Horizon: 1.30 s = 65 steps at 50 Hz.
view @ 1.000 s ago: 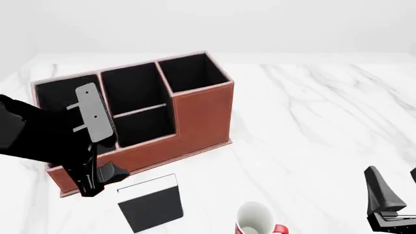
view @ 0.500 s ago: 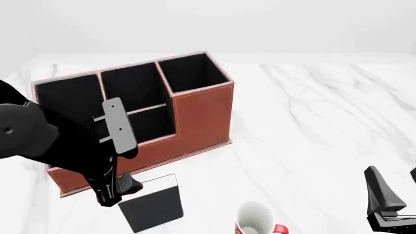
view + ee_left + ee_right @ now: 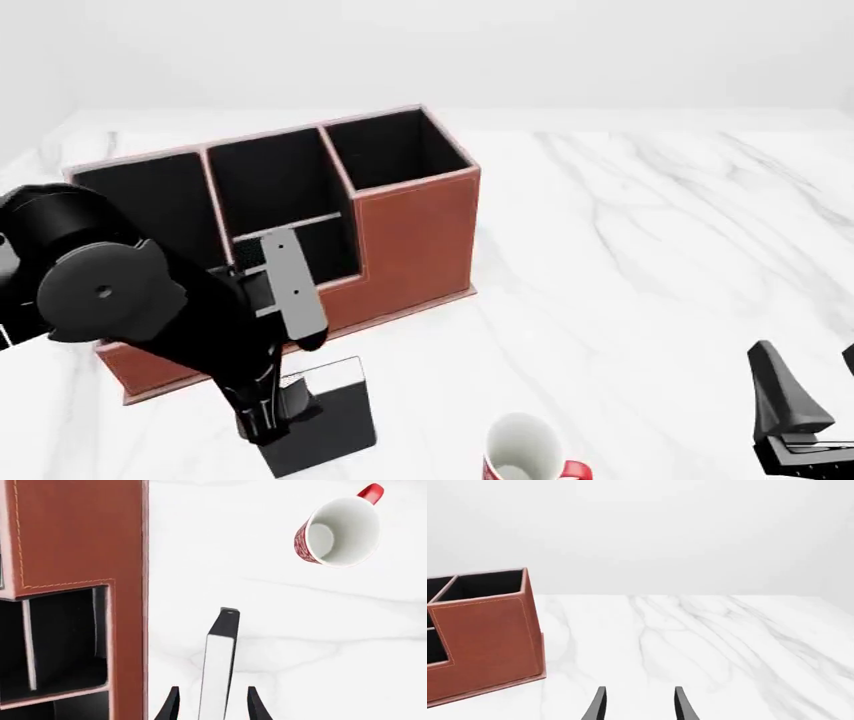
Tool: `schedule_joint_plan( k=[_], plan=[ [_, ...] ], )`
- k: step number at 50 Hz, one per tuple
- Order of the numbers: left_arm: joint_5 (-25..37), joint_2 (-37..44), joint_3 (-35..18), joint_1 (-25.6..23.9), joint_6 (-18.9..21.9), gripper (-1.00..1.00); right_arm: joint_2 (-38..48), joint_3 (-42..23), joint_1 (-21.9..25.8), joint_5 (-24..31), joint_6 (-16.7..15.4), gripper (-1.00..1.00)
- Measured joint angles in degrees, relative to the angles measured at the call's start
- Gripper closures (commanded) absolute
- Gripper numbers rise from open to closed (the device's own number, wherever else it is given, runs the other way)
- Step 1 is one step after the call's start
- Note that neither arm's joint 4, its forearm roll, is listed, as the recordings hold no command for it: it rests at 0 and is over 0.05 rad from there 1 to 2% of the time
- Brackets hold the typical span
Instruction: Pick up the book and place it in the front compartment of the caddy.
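Observation:
The black book (image 3: 334,420) with a white page edge rests on the table just in front of the caddy (image 3: 407,235), a reddish-brown organiser with black compartments. My left gripper (image 3: 271,405) is down at the book's left end. In the left wrist view the book (image 3: 219,660) shows edge-on between the two fingers, and my left gripper (image 3: 213,692) is open around it without clamping it. The caddy (image 3: 80,540) lies close beside it. My right gripper (image 3: 801,420) is open and empty at the near right, far from the book; the right wrist view shows it (image 3: 639,695) over bare table.
A white-and-red mug (image 3: 525,450) stands at the near edge to the right of the book, and it also shows in the left wrist view (image 3: 337,532). The white marble table (image 3: 641,240) stretches right of the caddy. The caddy's right end (image 3: 484,640) shows in the right wrist view.
My left arm has swung right and down from in front of the caddy to the book, so its fingers now straddle the book's end. The right arm, book and mug have not moved.

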Motion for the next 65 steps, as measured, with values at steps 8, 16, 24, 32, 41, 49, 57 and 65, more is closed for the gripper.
schedule_joint_plan(
  k=[8,16,24,32,41,49,57,65],
  plan=[
    [-0.22,2.09,-0.14,-1.49,-1.17,-1.00,0.00,0.00,0.00,0.00,0.00,-1.00],
    [-0.39,4.19,-0.34,-2.45,-1.83,-1.00,0.00,0.00,0.00,0.00,0.00,-1.00],
    [-0.66,6.19,-0.43,-2.92,-2.28,-1.00,0.00,0.00,0.00,0.00,0.00,-1.00],
    [-1.25,8.15,-0.18,-3.32,-2.95,-1.00,0.00,0.00,0.00,0.00,0.00,-1.00],
    [-1.72,10.06,-0.07,-3.56,-3.64,-1.00,0.00,0.00,0.00,0.00,0.00,-1.00],
    [-2.11,11.39,0.11,-3.15,-3.68,-1.00,0.00,0.00,0.00,0.00,0.00,-1.00],
    [-2.28,12.46,0.13,-2.74,-3.61,-1.00,0.00,0.00,0.00,0.00,0.00,-1.00],
    [-1.79,12.76,-0.21,-1.35,-2.58,1.00,0.00,0.00,0.00,0.00,0.00,-1.00]
  ],
)
